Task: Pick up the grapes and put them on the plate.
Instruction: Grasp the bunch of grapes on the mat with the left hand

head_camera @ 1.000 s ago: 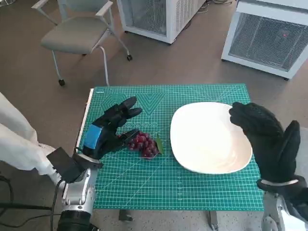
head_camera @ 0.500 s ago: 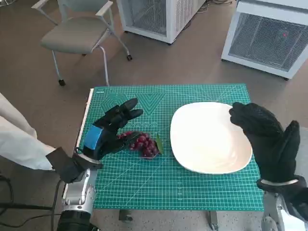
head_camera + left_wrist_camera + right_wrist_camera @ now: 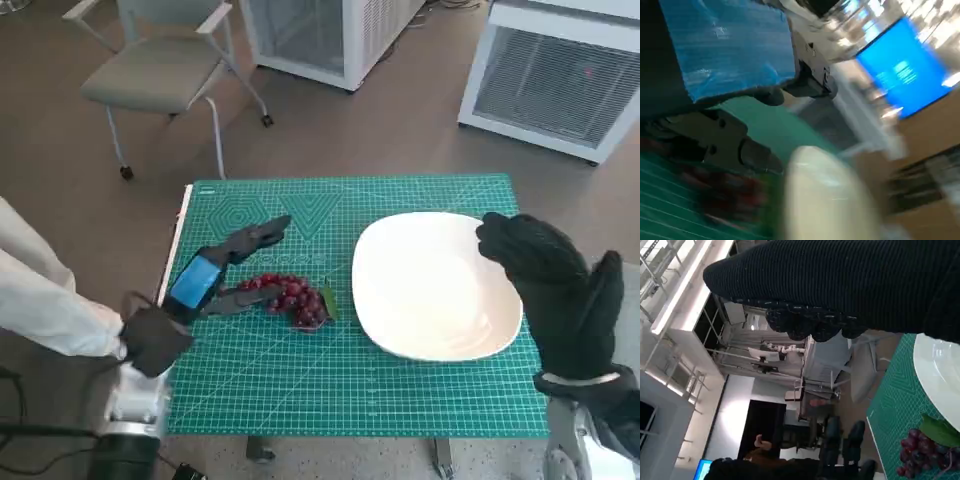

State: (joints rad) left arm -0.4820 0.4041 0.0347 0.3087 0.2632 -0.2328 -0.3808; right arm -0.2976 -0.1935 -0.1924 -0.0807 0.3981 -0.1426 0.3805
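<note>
One green cutting mat [image 3: 400, 390] covers the small table almost edge to edge; a white strip of tabletop shows only along its left side. The mat's near part and far strip lie bare. Brown floor [image 3: 60, 190] surrounds the table, with one grey chair [image 3: 150, 75] well beyond the far left corner and two white grilled cabinets [image 3: 560, 85] farther back.

One white plate [image 3: 430, 290] sits on the right half of the mat, its left rim near the mat's middle line and its right rim close to the mat's right edge. Its surface is bare.

The right hand [image 3: 560, 290], in a black knitted glove, hangs over the plate's right rim with the fingers loosely curled and holding nothing. The right wrist view shows the glove as a dark band above the plate's edge, and a person sits far off in the room.

The left hand [image 3: 215, 280] hovers well above the mat's left part, blue tape uppermost, fingers spread toward the plate; the upper fingers [image 3: 262, 232] reach past the fruit, the lower ones hide part of its left side. It grips nothing. The left wrist view is blurred.

One bunch of grapes [image 3: 295, 298] lies on the mat between the left hand and the plate, just beside the plate's left rim. The berries are dark red and clustered, with one green leaf [image 3: 331, 302] on the plate side.
</note>
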